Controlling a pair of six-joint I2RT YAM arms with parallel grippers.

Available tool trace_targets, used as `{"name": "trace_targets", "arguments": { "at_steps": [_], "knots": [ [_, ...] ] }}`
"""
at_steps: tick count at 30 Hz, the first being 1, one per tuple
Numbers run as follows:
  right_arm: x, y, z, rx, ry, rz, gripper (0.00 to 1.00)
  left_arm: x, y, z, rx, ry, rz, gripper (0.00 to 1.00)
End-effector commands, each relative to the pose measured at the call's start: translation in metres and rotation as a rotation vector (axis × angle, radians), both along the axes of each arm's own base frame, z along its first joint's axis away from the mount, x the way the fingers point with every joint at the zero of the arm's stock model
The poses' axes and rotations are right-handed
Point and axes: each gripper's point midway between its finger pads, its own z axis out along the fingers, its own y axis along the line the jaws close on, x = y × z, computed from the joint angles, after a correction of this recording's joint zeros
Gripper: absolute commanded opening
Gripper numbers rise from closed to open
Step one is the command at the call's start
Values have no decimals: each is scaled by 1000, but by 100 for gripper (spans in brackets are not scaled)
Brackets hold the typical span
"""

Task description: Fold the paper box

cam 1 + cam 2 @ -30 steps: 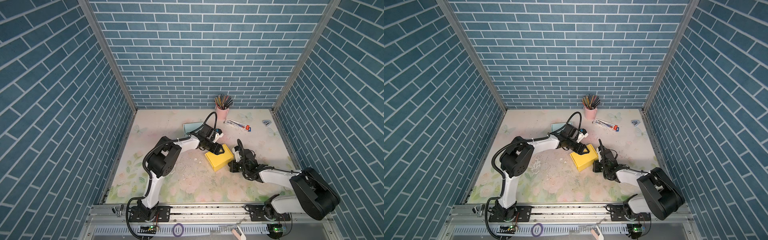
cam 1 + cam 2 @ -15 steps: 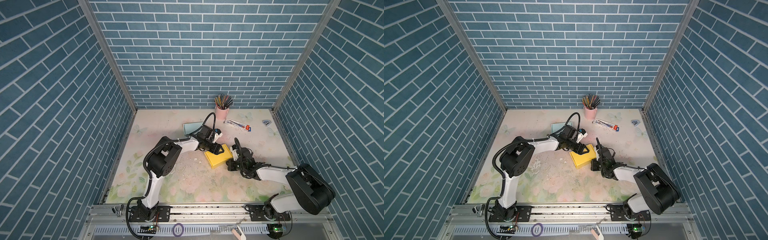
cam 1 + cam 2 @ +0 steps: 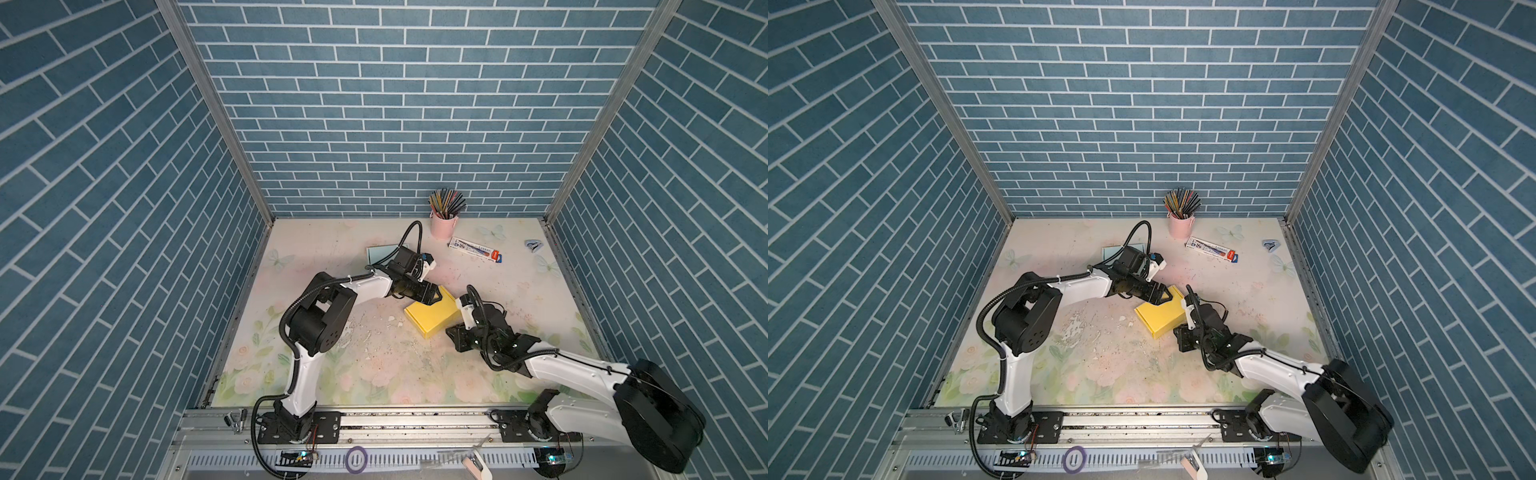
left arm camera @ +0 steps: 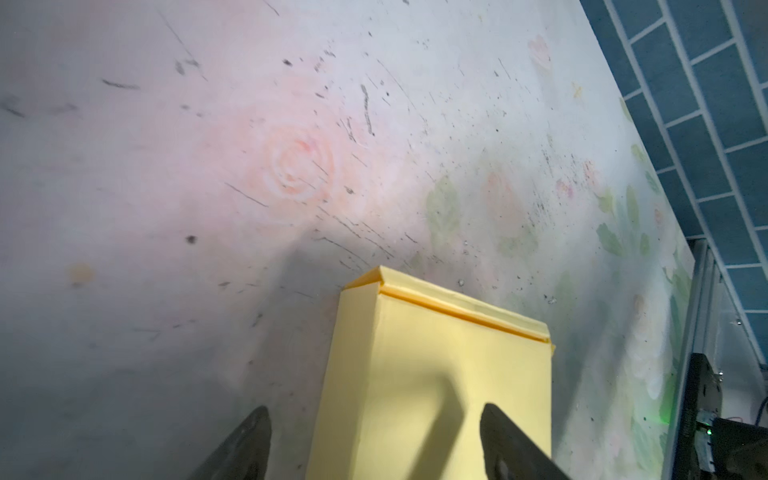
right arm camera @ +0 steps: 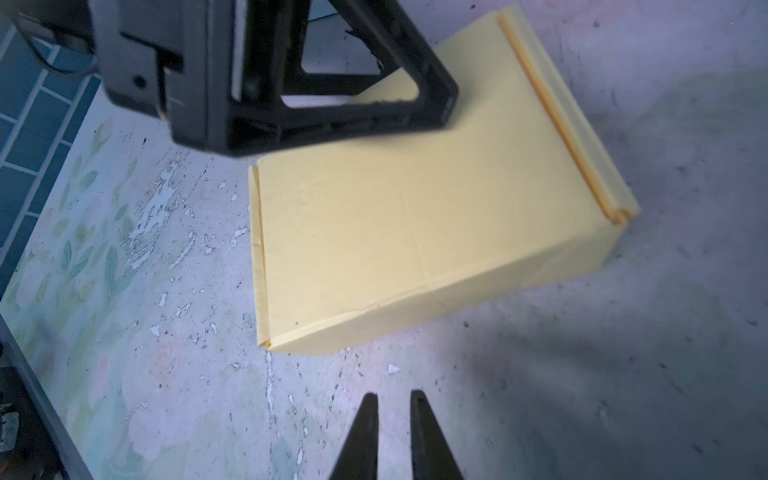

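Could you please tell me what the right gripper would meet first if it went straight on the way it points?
Most likely the near side of the yellow box; only table lies between it and the right gripper, though its height is unclear.

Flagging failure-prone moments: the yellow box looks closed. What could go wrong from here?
The left gripper, jaws open, straddles a corner of the yellow box; withdrawing could drag or dent it. The tuck seam shows a slight gap, so the box might spring open. The right gripper, nearby, could nudge it.
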Motion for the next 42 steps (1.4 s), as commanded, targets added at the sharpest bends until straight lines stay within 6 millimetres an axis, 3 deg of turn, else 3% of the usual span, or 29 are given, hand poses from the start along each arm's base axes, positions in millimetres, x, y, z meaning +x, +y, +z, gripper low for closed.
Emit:
{"name": "trace_targets", "arguments": {
  "at_steps": [1,4,11,16,19,22,29,34,42],
  "knots": [
    [-1,-19,11,-53,-5,-54,24,-3,16,34,16,-88,32,82],
    [11,-20,24,9,13,-51,28,-17,32,45,16,-110,70,82],
    [58,-14,44,15,14,-4,37,-69,71,40,21,-87,155,81],
    [91,-7,42,0,51,35,53,-114,71,31,-17,-51,165,73],
    [106,-4,35,-13,71,49,62,-127,64,26,-68,-19,171,64],
    [112,-2,28,-36,86,64,69,-128,59,25,-99,-11,175,58],
    [115,0,7,-64,124,82,80,-120,50,20,-102,-4,176,59],
    [115,2,-10,-67,161,90,81,-113,46,10,-107,12,203,59],
    [103,19,-8,0,176,144,75,-101,50,-5,-116,33,263,58]
  ]
}}
